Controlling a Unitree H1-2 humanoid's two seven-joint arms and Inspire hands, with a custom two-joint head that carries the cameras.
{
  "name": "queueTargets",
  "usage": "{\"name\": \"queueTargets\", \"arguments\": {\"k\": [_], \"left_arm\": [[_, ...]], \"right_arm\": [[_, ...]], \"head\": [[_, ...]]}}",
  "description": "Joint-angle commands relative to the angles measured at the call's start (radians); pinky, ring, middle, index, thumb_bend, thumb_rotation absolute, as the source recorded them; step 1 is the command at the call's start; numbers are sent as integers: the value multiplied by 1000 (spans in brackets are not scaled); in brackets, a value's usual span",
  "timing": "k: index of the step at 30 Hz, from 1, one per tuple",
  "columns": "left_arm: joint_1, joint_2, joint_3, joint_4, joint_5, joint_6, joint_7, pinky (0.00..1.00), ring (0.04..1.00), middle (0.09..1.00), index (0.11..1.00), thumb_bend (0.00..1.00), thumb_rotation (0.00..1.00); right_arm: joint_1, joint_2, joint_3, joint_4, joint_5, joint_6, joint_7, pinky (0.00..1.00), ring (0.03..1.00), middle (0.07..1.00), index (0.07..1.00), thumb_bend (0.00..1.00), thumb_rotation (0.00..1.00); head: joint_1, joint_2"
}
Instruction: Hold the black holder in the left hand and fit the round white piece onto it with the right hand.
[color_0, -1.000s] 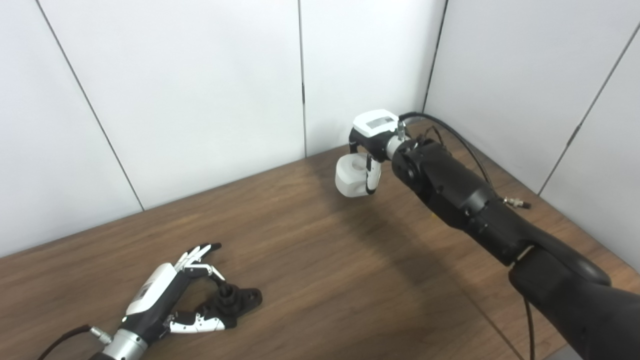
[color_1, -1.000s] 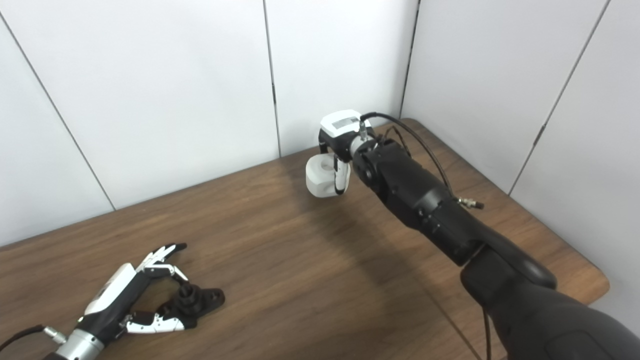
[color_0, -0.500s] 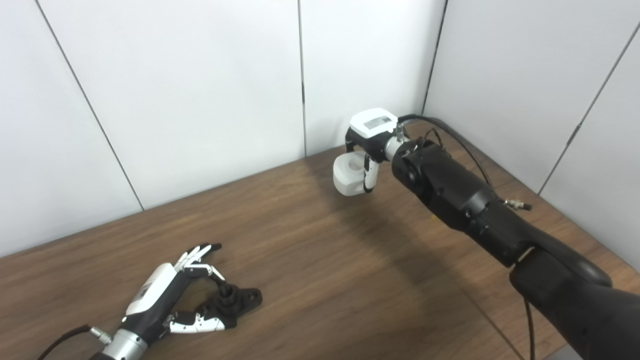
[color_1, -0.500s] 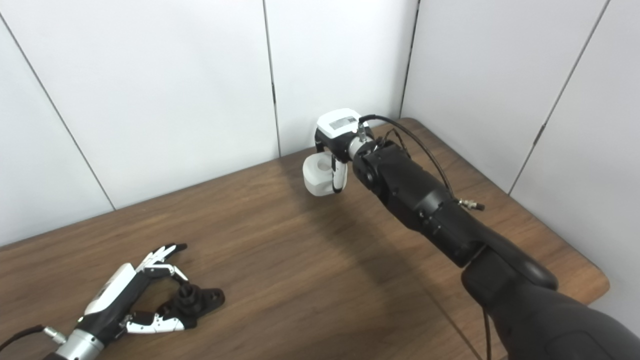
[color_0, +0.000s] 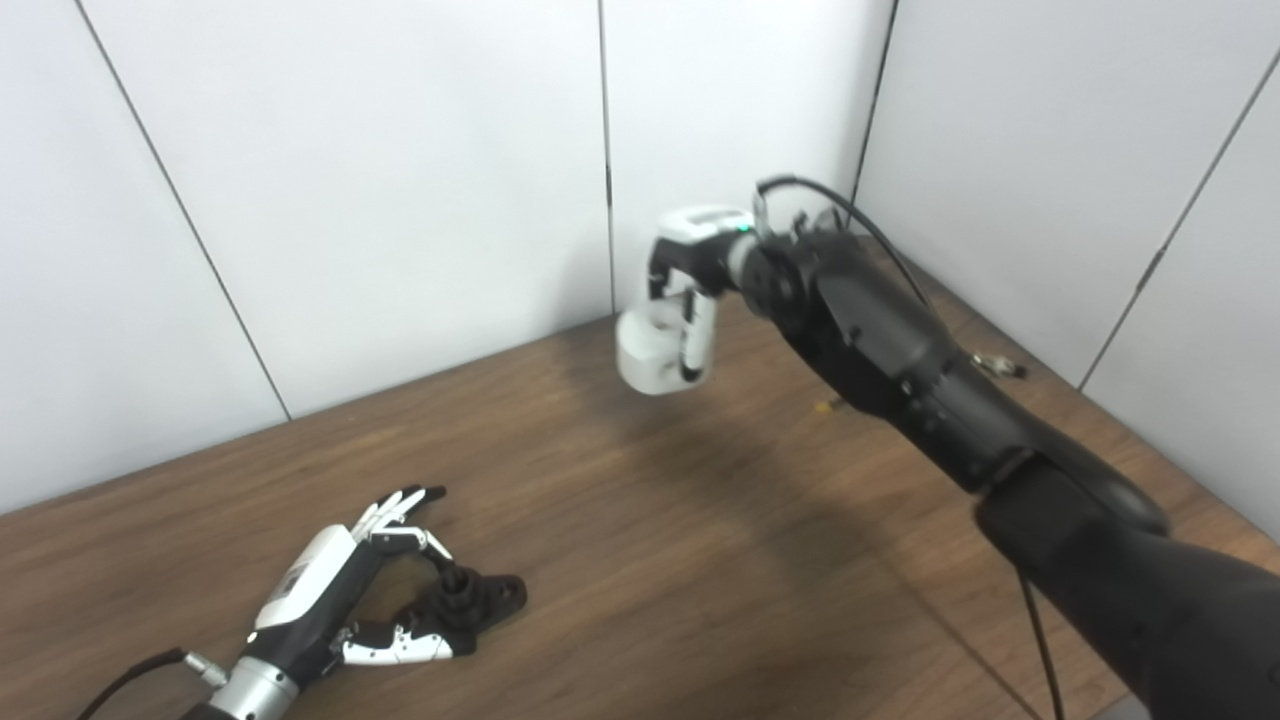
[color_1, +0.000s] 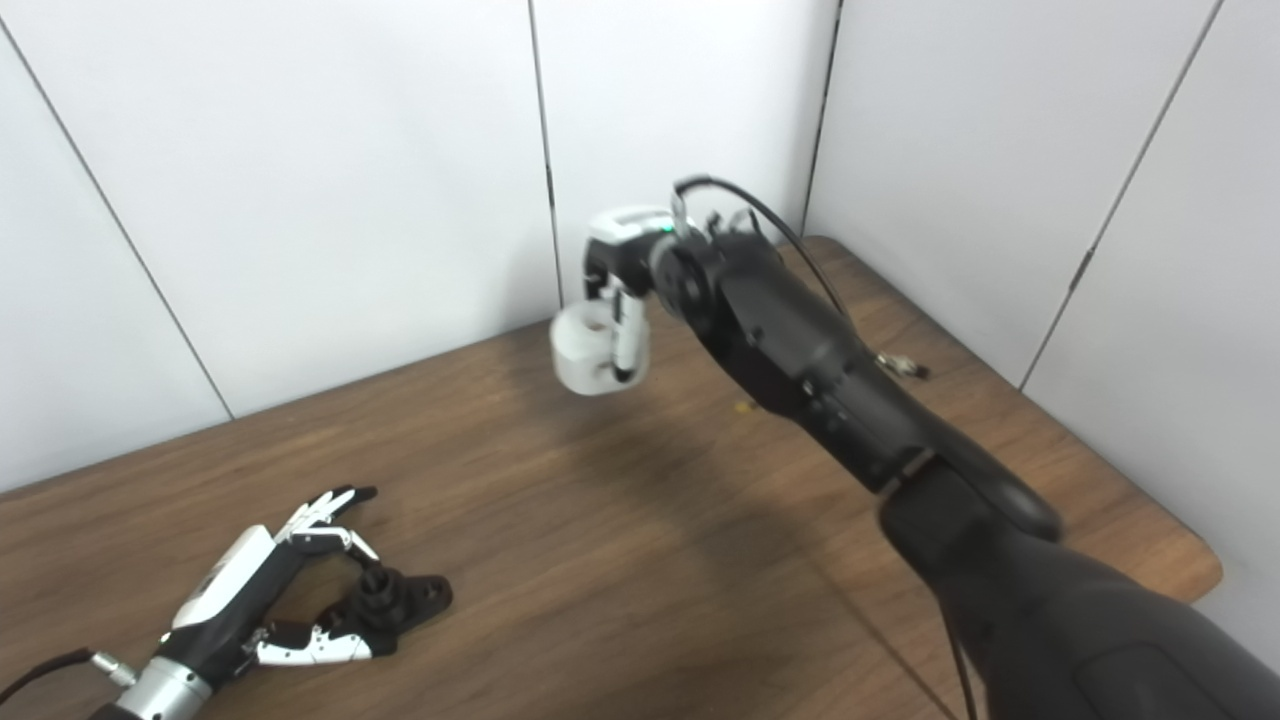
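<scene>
Right robot hand (color_0: 690, 290) grips round white plastic piece (color_0: 652, 350) aloft near back wall, clear of brown wooden table (color_0: 700, 520) for carrying. Left robot hand (color_0: 340, 595) lies low, fingers loosely cupping black holder (color_0: 470, 600) resting on table; not lifted yet.

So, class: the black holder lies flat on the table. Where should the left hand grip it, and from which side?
Grip the black holder by its flat base plate, from the left, where the left hand already brackets it, leaving the upright central post clear.
</scene>
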Motion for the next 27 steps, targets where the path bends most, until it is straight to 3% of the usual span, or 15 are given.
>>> {"name": "queueTargets", "arguments": {"k": [1,5,10,15,23,27], "left_arm": [[101,5,-48,69,56,81,-74,1000,1000,955,481,524,60],[94,-14,-53,91,76,61,-49,1000,1000,951,481,524,61],[86,-42,-59,103,90,80,-39,1000,1000,954,482,524,62],[81,-66,-64,95,109,109,-34,1000,1000,957,482,524,62],[73,-98,-68,79,118,172,-42,1000,1000,960,481,524,61],[66,-109,-70,91,123,165,-31,1000,1000,955,481,524,61]], "right_arm": [[-70,-11,-33,-44,-13,8,64,1000,950,833,481,525,137],[-92,-2,-34,-91,-16,8,139,998,929,834,480,525,137],[-107,7,-31,-139,7,7,200,908,876,813,481,525,138],[-99,15,-16,-189,38,6,229,896,865,806,480,524,135],[-65,79,13,-279,65,1,254,839,860,791,479,525,136],[-47,99,33,-311,95,-6,230,938,918,811,480,525,138]], "head": [[6,3],[61,17],[133,33],[205,53],[293,78],[320,79]]}}
